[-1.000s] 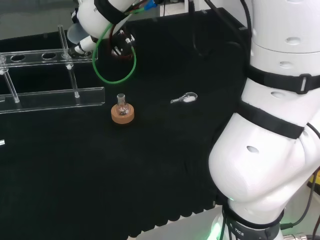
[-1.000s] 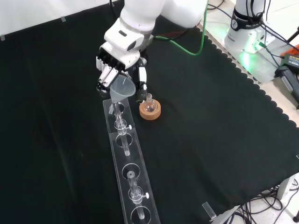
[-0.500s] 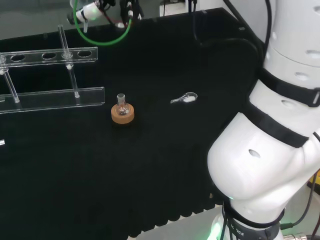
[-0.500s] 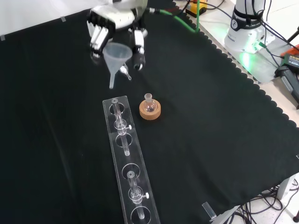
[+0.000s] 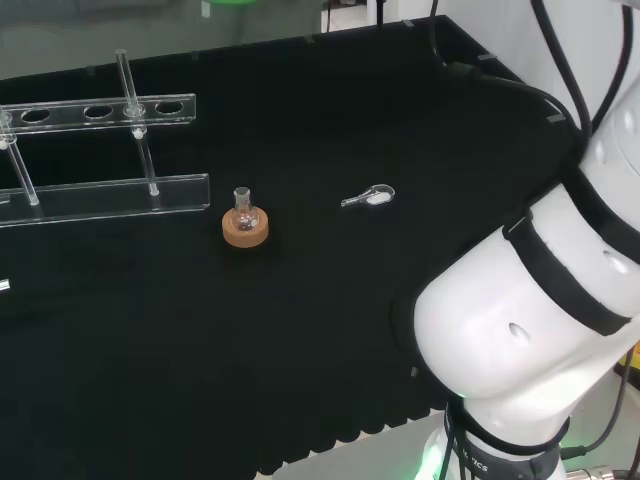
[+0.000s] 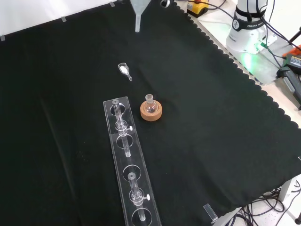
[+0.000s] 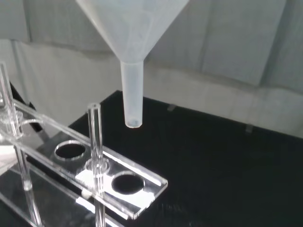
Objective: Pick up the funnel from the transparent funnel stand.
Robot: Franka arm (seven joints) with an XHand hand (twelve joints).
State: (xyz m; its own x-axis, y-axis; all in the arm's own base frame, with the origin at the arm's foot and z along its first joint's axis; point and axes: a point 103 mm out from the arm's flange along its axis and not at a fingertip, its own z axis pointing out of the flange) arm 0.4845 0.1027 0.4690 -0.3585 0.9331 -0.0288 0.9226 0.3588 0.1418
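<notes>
We see the funnel (image 6: 139,10) lifted clear at twelve o'clock, well above the transparent funnel stand (image 6: 128,165); how the hand is set, we cannot tell.

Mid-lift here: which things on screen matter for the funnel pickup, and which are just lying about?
Part of the job:
- funnel, lifted clear of the stand
- transparent funnel stand, glass tubes in two of its holes

Lying about:
- small flask on its cork ring
- small clear scoop on the black cloth
</notes>
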